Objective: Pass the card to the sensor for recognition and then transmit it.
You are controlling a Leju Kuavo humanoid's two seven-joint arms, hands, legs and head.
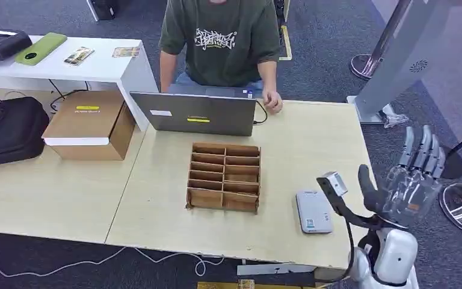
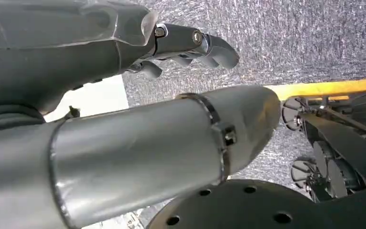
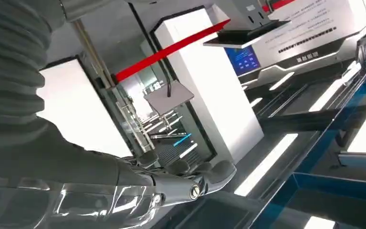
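My right robot hand (image 1: 412,174) hangs empty, fingers apart, at 3 o'clock off the sensor (image 1: 313,211); no card visible, so recognition risks stalling.

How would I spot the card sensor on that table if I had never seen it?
Start at the light wooden table and find the cardboard divider box in its middle. Right of it, near the front edge, lies the sensor: a flat grey slab with rounded corners, by the robot's raised right hand.
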